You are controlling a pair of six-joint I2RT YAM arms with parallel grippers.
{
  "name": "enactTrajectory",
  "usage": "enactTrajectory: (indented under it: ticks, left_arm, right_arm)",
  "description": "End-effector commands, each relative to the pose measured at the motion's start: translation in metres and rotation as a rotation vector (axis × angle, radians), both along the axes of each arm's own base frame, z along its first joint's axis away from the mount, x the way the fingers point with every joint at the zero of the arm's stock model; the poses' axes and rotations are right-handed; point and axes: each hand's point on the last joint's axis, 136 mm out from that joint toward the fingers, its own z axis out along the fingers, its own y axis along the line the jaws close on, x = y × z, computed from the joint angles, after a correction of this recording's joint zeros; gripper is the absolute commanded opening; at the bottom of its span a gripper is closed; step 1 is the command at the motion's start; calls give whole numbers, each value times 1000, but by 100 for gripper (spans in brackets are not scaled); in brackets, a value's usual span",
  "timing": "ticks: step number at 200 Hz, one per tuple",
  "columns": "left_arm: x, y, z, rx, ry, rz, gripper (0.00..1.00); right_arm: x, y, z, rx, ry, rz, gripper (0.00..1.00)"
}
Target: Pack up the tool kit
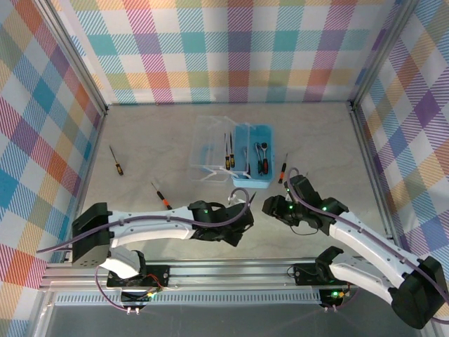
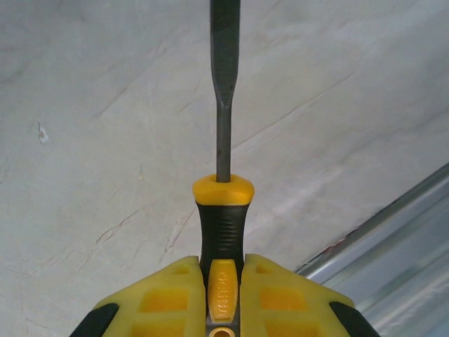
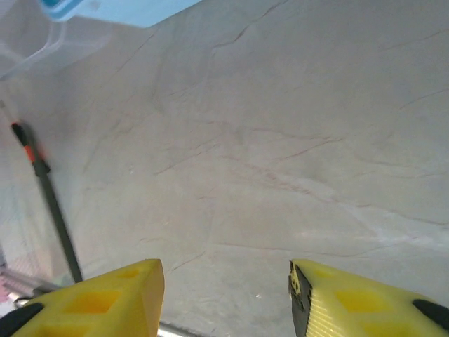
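The light-blue case point(image 1: 254, 175) lies open mid-table, its clear lid point(image 1: 209, 151) folded out to the left and several tools inside. My left gripper point(image 2: 223, 298) is shut on a screwdriver with a black and yellow handle point(image 2: 223, 225); its shaft points away over the bare table. In the top view that gripper point(image 1: 242, 213) is just in front of the case. My right gripper point(image 3: 226, 295) is open with nothing between its fingers, low over the table near the case's front right corner point(image 1: 272, 206). A black-orange screwdriver point(image 1: 283, 169) lies beside the case's right wall.
Two more screwdrivers lie loose on the left: a red-handled one point(image 1: 161, 195) and a black-yellow one point(image 1: 116, 161) further out. A slim dark screwdriver point(image 3: 49, 203) crosses the left edge of the right wrist view. Checked walls enclose the table; a metal rail point(image 1: 224, 270) runs along its near edge.
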Motion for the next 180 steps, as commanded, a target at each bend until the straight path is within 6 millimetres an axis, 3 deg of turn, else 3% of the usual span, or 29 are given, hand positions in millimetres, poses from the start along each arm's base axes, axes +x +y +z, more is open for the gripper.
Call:
enactTrajectory:
  ticks: [1,26,70,112,180]
  left_arm:
    - [3,-11,16,-74,-13,18,0]
    - [2,-18,17,-99,-7,10,0]
    - [2,-30,31,-225,-11,20,0]
    - [2,-27,38,-249,-26,24,0]
    - [7,-25,41,-245,-51,36,3]
  right_arm:
    - [8,25,42,183,-96,35,52]
    - [8,42,59,276,-119,89,53]
    - [19,56,57,291,-99,105,49]
    - [25,62,57,279,-88,112,20]
    - [27,61,60,262,-93,104,2]
